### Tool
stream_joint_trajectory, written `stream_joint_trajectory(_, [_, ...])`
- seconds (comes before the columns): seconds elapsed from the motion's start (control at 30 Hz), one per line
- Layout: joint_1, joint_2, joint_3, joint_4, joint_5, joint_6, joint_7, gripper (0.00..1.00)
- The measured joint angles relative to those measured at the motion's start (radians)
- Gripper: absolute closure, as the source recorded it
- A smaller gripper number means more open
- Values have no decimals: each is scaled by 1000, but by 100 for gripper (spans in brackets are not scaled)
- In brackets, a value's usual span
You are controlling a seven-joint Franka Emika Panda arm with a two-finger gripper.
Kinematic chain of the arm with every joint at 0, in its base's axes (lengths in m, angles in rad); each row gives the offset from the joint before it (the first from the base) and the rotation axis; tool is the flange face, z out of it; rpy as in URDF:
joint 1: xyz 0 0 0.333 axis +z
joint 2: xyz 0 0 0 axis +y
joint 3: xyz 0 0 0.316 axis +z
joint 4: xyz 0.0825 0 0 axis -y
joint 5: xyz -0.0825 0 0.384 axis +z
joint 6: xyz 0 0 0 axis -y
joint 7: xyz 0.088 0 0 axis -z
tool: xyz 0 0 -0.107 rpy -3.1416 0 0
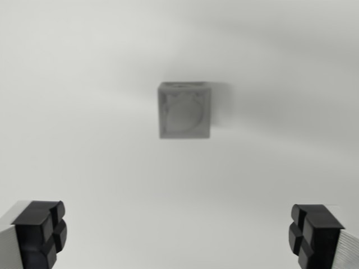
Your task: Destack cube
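Wrist view: blurry grey cube (pixel 184 110) on plain pale surface (pixel 84 140); end effector (pixel 179 232) wide open, empty

A plain pale grey surface (pixel 84 112) fills the whole wrist view, smooth and unmarked, with no edge or seam showing. It looks a little brighter toward the lower middle and dimmer toward the upper corners. A soft, blurred shadow (pixel 220 106) lies on it just right of centre.
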Motion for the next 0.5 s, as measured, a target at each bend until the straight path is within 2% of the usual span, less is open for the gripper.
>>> stream_joint_trajectory(0.5, [0, -52, 0, 51, -1, -103, 1, 0])
